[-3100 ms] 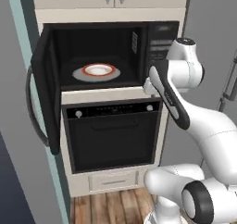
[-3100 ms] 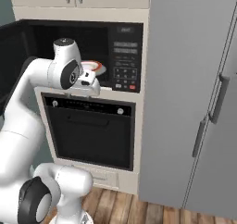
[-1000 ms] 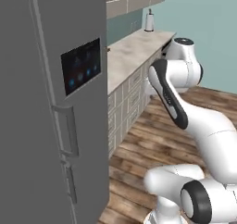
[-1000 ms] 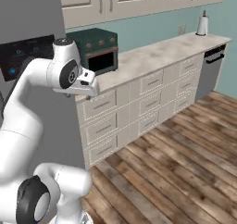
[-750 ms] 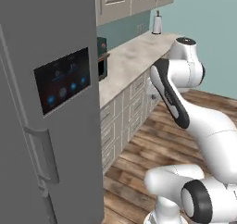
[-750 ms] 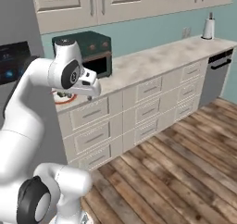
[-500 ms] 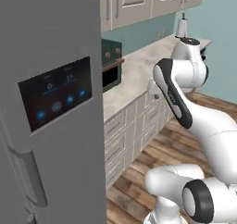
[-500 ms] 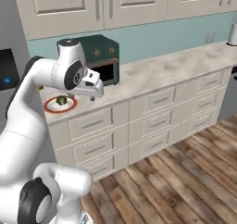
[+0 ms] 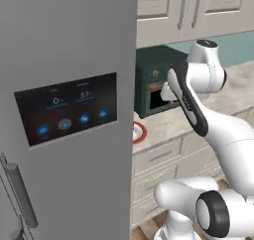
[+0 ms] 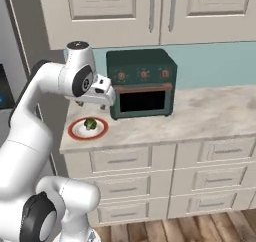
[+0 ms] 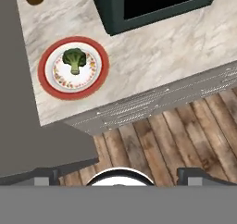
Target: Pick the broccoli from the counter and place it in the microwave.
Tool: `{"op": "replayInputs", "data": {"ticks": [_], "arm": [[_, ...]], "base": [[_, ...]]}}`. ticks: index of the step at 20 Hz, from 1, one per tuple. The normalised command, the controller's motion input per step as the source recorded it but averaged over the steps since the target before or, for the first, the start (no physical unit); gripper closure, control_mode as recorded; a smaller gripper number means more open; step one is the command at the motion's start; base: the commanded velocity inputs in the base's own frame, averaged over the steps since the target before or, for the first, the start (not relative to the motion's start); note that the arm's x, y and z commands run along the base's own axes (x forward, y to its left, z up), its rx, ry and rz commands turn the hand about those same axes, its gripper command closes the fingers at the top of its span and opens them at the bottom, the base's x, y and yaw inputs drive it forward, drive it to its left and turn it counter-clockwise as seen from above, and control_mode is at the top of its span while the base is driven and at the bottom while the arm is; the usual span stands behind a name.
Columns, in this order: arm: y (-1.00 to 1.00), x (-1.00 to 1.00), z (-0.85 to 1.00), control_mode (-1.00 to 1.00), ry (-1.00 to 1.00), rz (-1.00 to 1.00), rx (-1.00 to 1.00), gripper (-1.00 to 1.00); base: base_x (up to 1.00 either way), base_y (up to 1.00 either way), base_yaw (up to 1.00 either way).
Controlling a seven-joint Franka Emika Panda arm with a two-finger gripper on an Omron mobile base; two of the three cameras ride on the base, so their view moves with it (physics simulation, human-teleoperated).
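The gripper [image 11: 118,174] has its two dark fingertips [image 11: 46,176] spread wide at the bottom of the hand view, with nothing between them; it holds nothing. In the right base view the gripper [image 10: 92,104] hangs in the air above the floor in front of the counter, higher than the plate [image 10: 88,128] and on the robot's side of it, well apart from the broccoli [image 10: 90,123].

The broccoli [image 11: 74,59] lies in the middle of the red-rimmed white plate [image 11: 51,84], on its side. In the hand view its long axis runs up and down the picture: the dark-green head points toward the top of the view, the paler stem toward the bottom, that is, toward the counter's front edge.

The plate sits near the counter's front edge [image 11: 152,96] at the end beside the tall grey refrigerator [image 9: 69,110]. In the left base view a slice of the plate [image 9: 140,133] shows past the refrigerator's side. Just beside the plate, further along the counter, stands a dark-green toaster oven [image 10: 142,83] with a dark window and three knobs. Cream drawers [image 10: 120,158] run beneath the slab.
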Motion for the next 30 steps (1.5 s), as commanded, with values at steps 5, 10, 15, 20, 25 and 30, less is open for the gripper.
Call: {"op": "replayInputs", "data": {"ticks": [5, 10, 15, 20, 25, 30], "arm": [[0.0, 0.0, 0.0, 1.0, 0.0, 0.0, 0.0, -1.0], [0.0, 0.0, 0.0, 1.0, 0.0, 0.0, 0.0, -1.0], [0.0, 0.0, 0.0, 1.0, 0.0, 0.0, 0.0, -1.0], [0.0, 0.0, 0.0, 1.0, 0.0, 0.0, 0.0, -1.0], [0.0, 0.0, 0.0, 1.0, 0.0, 0.0, 0.0, -1.0], [-0.43, 0.19, -0.23, -1.0, 0.01, 0.06, 0.0, -1.0]], "base": [[0.56, -0.44, 0.8], [0.67, -0.48, 0.72], [0.5, -0.74, 0.46], [0.34, -0.35, 0.19], [0.25, -0.04, 0.0], [0.11, -0.11, 0.0]]}}
